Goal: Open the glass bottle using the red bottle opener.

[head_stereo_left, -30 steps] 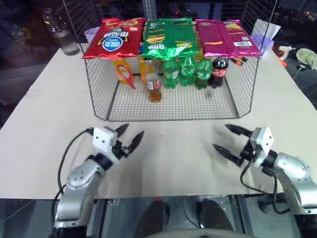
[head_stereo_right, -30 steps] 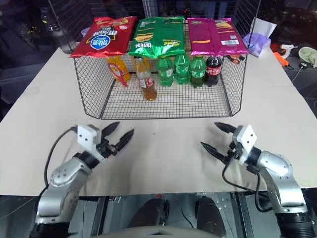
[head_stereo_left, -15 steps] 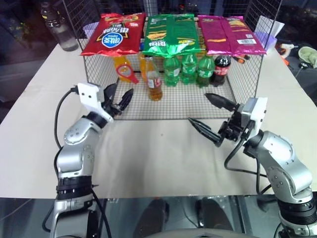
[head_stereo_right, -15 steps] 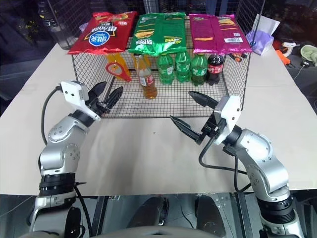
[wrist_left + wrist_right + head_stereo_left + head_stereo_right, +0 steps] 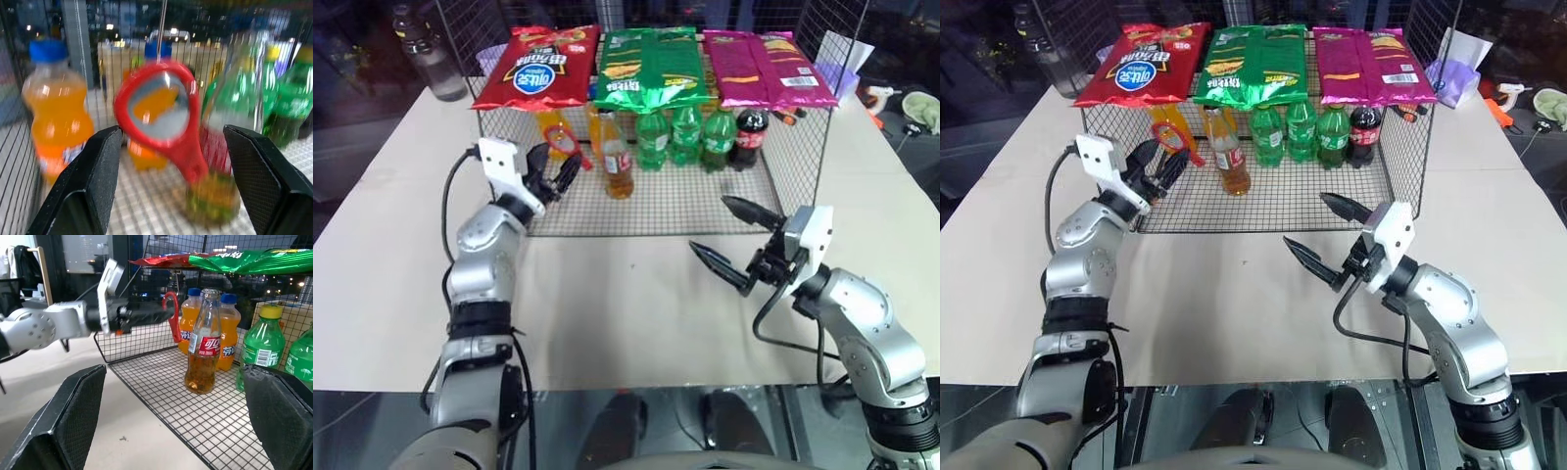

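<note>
A: How do the left jaws (image 5: 558,166) stand?
B: Spread, empty, the red bottle opener (image 5: 161,117) hanging just ahead between their tips, inside the wire rack (image 5: 773,211).
A: And the right jaws (image 5: 1317,235)?
B: Wide apart, holding nothing, over the bench (image 5: 626,313) in front of the rack.
A: The glass bottle (image 5: 201,350)?
B: Upright in the rack, just beside the opener, before the orange soda bottles (image 5: 188,318).

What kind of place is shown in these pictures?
Probably a lab mock-up of a shop shelf: a wire rack on a paper-covered table, chip bags on top, soda bottles inside.
</note>
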Action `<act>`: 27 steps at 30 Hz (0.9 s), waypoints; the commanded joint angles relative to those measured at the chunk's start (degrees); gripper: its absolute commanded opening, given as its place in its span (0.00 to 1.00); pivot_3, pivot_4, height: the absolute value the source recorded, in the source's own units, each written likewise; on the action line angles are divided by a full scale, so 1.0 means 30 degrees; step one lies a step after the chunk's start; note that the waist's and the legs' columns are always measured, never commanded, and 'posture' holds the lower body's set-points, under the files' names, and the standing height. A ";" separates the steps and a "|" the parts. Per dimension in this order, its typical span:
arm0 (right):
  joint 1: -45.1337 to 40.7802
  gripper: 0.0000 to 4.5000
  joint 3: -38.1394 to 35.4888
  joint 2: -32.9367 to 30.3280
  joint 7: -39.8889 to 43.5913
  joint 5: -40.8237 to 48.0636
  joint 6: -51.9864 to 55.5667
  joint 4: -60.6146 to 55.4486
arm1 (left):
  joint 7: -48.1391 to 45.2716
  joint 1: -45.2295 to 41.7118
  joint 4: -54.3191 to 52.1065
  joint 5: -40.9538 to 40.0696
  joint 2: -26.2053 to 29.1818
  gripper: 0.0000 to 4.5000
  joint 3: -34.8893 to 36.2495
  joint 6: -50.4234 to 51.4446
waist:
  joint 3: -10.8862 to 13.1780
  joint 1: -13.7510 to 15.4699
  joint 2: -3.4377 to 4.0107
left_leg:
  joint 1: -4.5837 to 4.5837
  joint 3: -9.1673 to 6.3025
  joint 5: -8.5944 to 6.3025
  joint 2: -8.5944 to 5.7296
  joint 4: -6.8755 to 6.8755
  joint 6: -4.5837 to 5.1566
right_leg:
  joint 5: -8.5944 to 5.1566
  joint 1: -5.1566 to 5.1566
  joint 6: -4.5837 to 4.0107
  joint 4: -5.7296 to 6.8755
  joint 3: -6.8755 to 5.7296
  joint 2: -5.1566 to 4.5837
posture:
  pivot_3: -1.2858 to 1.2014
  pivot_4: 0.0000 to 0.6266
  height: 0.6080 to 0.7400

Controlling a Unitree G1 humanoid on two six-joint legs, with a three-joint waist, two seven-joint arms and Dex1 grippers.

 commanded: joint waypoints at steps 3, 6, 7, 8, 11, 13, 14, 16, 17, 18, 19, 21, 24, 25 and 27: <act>0.0393 0.99 -0.0053 -0.0125 -0.0102 -0.0298 -0.0448 -0.0559 | -0.0330 -0.1089 0.0592 -0.0202 0.0222 0.76 0.0548 -0.0956 | 0.0000 -0.0066 0.0000 | 0.0000 0.0008 0.0000 -0.0001 -0.0001 0.0000 | 0.0000 -0.0013 0.0000 0.0012 0.0009 0.0002 | 0.52 0.24 1.00; 0.0557 0.99 0.0015 -0.0098 -0.0177 -0.0468 -0.0425 -0.0661 | -0.0342 -0.1302 0.0993 -0.0213 0.0231 0.76 0.0596 -0.1116 | -0.0001 -0.0058 -0.0001 | -0.0003 0.0009 0.0002 -0.0001 -0.0001 -0.0002 | 0.0000 -0.0020 0.0000 0.0019 0.0010 0.0006 | 0.52 0.24 1.00; 0.0583 0.99 0.0020 -0.0089 -0.0195 -0.0506 -0.0412 -0.0694 | -0.0356 -0.1311 0.1074 -0.0205 0.0218 0.76 0.0592 -0.1172 | -0.0001 -0.0055 -0.0001 | -0.0003 0.0008 0.0002 0.0000 0.0000 -0.0002 | 0.0000 -0.0021 0.0000 0.0019 0.0010 0.0005 | 0.52 0.24 1.00; 0.0599 0.99 0.0037 -0.0075 -0.0230 -0.0546 -0.0387 -0.0746 | -0.0397 -0.1270 0.1118 -0.0203 0.0209 0.76 0.0588 -0.1230 | -0.0001 -0.0057 -0.0001 | -0.0003 0.0009 0.0002 -0.0002 0.0000 -0.0001 | 0.0000 -0.0021 0.0000 0.0018 0.0010 0.0005 | 0.52 0.24 1.00; 0.0540 0.99 0.0032 -0.0066 -0.0280 -0.0601 -0.0317 -0.0749 | -0.0393 -0.1044 0.1247 -0.0155 0.0166 0.76 0.0579 -0.1293 | -0.0001 -0.0058 -0.0002 | -0.0007 0.0008 0.0002 -0.0003 0.0002 -0.0001 | 0.0000 -0.0021 0.0000 0.0017 0.0009 0.0004 | 0.52 0.24 1.00; 0.0525 0.99 0.0106 -0.0100 -0.0247 -0.0665 -0.0321 -0.0692 | -0.0406 -0.0940 0.1255 -0.0140 0.0177 0.76 0.0584 -0.1342 | -0.0002 -0.0058 -0.0003 | -0.0007 0.0008 0.0003 -0.0004 0.0004 -0.0002 | 0.0000 -0.0021 0.0000 0.0020 0.0009 0.0004 | 0.52 0.24 1.00; 0.0508 0.99 0.0156 -0.0126 -0.0222 -0.0696 -0.0316 -0.0680 | -0.0409 -0.0924 0.1242 -0.0146 0.0198 0.76 0.0592 -0.1338 | -0.0003 -0.0059 -0.0004 | -0.0007 0.0008 0.0003 -0.0004 0.0004 -0.0002 | 0.0000 -0.0022 0.0000 0.0021 0.0009 0.0004 | 0.52 0.24 1.00; 0.0460 0.99 0.0228 -0.0116 -0.0210 -0.0706 -0.0279 -0.0672 | -0.0409 -0.0945 0.1238 -0.0142 0.0262 0.76 0.0607 -0.1340 | -0.0003 -0.0060 -0.0004 | -0.0007 0.0008 0.0003 -0.0004 0.0004 -0.0002 | 0.0000 -0.0022 0.0001 0.0022 0.0009 0.0004 | 0.52 0.24 1.00; 0.0429 0.99 0.0263 -0.0101 -0.0208 -0.0715 -0.0269 -0.0649 | -0.0410 -0.0994 0.1262 -0.0133 0.0296 0.76 0.0615 -0.1358 | -0.0003 -0.0060 -0.0005 | -0.0007 0.0008 0.0003 -0.0004 0.0005 -0.0002 | 0.0000 -0.0022 0.0001 0.0022 0.0009 0.0005 | 0.52 0.24 1.00; 0.0411 0.99 0.0299 -0.0085 -0.0209 -0.0734 -0.0278 -0.0617 | -0.0431 -0.1031 0.1289 -0.0129 0.0324 0.76 0.0620 -0.1375 | -0.0003 -0.0061 -0.0005 | -0.0007 0.0008 0.0003 -0.0004 0.0005 -0.0002 | 0.0000 -0.0022 0.0001 0.0022 0.0009 0.0005 | 0.52 0.24 1.00; 0.0405 0.99 0.0331 -0.0069 -0.0209 -0.0753 -0.0296 -0.0580 | -0.0459 -0.1075 0.1325 -0.0126 0.0346 0.76 0.0618 -0.1384 | -0.0003 -0.0062 -0.0005 | -0.0007 0.0008 0.0003 -0.0004 0.0005 -0.0002 | 0.0000 -0.0022 0.0000 0.0023 0.0009 0.0005 | 0.52 0.24 1.00; 0.0400 0.99 0.0378 -0.0056 -0.0231 -0.0768 -0.0311 -0.0564 | -0.0515 -0.1134 0.1368 -0.0139 0.0364 0.76 0.0610 -0.1363 | -0.0004 -0.0061 -0.0006 | -0.0007 0.0009 0.0003 -0.0004 0.0006 -0.0002 | 0.0000 -0.0022 0.0001 0.0023 0.0009 0.0005 | 0.52 0.24 1.00; 0.0360 1.00 0.0357 -0.0061 -0.0259 -0.0750 -0.0292 -0.0549 | -0.0719 -0.1147 0.1420 -0.0128 0.0347 0.50 0.0517 -0.1336 | -0.0006 -0.0062 -0.0009 | -0.0007 0.0009 0.0004 -0.0005 0.0009 -0.0001 | 0.0000 -0.0022 0.0000 0.0025 0.0009 0.0005 | 0.52 0.24 1.00; 0.0343 1.00 0.0356 -0.0055 -0.0269 -0.0764 -0.0300 -0.0533 | -0.0787 -0.1128 0.1477 -0.0080 0.0325 0.42 0.0457 -0.1350 | -0.0007 -0.0063 -0.0010 | -0.0007 0.0008 0.0003 -0.0005 0.0011 -0.0002 | 0.0000 -0.0022 0.0001 0.0028 0.0009 0.0005 | 0.52 0.24 1.00; 0.0345 1.00 0.0358 -0.0042 -0.0271 -0.0807 -0.0358 -0.0489 | -0.0869 -0.1090 0.1582 -0.0007 0.0246 0.21 0.0367 -0.1322 | -0.0008 -0.0062 -0.0013 | -0.0007 0.0010 0.0004 -0.0006 0.0013 -0.0002 | 0.0000 -0.0022 0.0001 0.0029 0.0009 0.0005 | 0.52 0.24 1.00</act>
